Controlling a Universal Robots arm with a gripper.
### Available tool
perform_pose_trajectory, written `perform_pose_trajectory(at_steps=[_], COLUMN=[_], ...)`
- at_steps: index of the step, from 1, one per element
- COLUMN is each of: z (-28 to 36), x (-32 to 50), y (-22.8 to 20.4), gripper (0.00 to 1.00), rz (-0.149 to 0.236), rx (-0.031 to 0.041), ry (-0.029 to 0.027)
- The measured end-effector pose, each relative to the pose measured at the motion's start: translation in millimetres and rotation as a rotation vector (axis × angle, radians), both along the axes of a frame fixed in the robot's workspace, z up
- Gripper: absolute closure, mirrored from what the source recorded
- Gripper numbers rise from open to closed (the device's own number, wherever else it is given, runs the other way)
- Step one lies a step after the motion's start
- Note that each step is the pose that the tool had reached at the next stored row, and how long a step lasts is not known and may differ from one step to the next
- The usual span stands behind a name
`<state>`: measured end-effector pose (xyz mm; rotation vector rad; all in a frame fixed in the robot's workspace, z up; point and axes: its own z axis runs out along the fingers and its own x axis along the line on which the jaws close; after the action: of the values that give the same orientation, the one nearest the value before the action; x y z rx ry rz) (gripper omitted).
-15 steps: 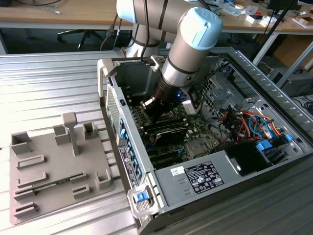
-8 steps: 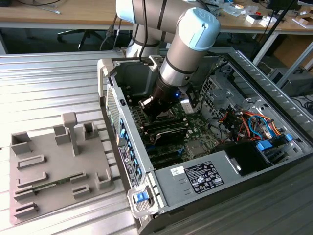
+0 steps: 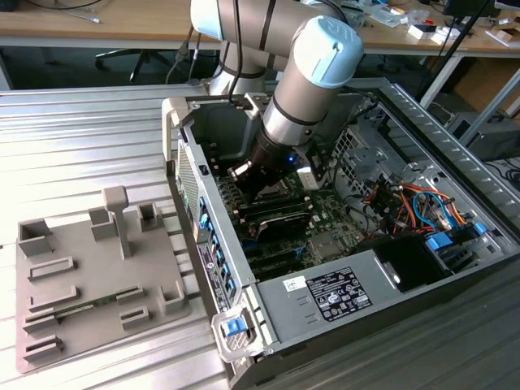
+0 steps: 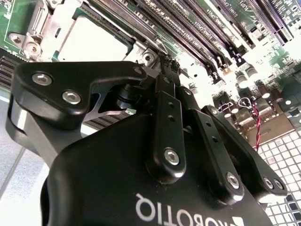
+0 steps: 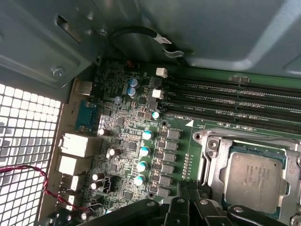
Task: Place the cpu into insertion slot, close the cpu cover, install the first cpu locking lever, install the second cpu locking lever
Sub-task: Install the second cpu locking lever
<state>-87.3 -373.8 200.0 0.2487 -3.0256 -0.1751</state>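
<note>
The open computer case (image 3: 268,325) lies on its side on the ribbed metal bench, and the arm (image 3: 317,73) reaches down into it. On the exterior view's left sits a grey fixture tray (image 3: 89,284). Inside is the green motherboard (image 5: 127,141), with long black memory slots (image 5: 235,101) running along it.

In the first wrist view the cpu (image 5: 256,181) lies flat in the insertion slot (image 5: 226,162), silver face up. The cpu cover (image 5: 211,141) looks to be lying down around it, though I can't swear it is fully seated. I can't tell the levers apart from the rest of the metalwork.

The gripper (image 4: 164,61) hangs just beside a corner of the socket. Its fingers (image 4: 165,117) are drawn together at the tips, and I can make out nothing pinched between them.

To my eye this is cover-and-lever work. It wants a push straight down on the metal only — never across the chip's face — with each lever swung fully under its catch.

As for writing, a white sticker (image 3: 337,294) sits on the grey metal box at the near end of the case. There is fine print on the chip, the slots and the gripper body too — none of it worth quoting.
</note>
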Motion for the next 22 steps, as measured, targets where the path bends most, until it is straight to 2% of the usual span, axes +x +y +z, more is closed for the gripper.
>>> perform_pose_trajectory(at_steps=[2,6,7,8,10,11,12,13,14,16,17,18,19,20,22], z=[-1.2,-0.3,4.7,14.6,27.0,30.1,30.9,30.9,30.9,30.7,30.5,30.2,29.5,28.4,26.8], x=[0.1,0.2,0.7,0.3,0.5,1.3,4.9,10.6,17.8,27.4,35.3,40.4,48.4,58.9,69.6], y=[0.1,0.2,0.4,0.1,0.1,0.2,0.2,0.1,0.2,0.5,0.7,0.8,0.9,0.9,0.9], gripper=[0.89,0.89,0.89,0.89,0.89,0.89,0.89,0.89,0.89,0.89,0.89,0.89,0.89,0.89,0.89], rz=[0.001,0.002,0.003,0.003,0.003,0.003,0.002,0.003,0.002,0.002,0.002,0.002,0.002,0.001,0.001], rx=[0.0083,0.0121,0.0132,0.0125,0.0128,0.0142,0.0208,0.0284,0.0367,0.0432,0.0465,0.0478,0.0492,0.0491,0.0491], ry=[-0.0002,-0.001,-0.0025,-0.0009,-0.0007,-0.0007,0.0023,0.0096,0.02,0.0325,0.0425,0.0492,0.0593,0.0727,0.0858])
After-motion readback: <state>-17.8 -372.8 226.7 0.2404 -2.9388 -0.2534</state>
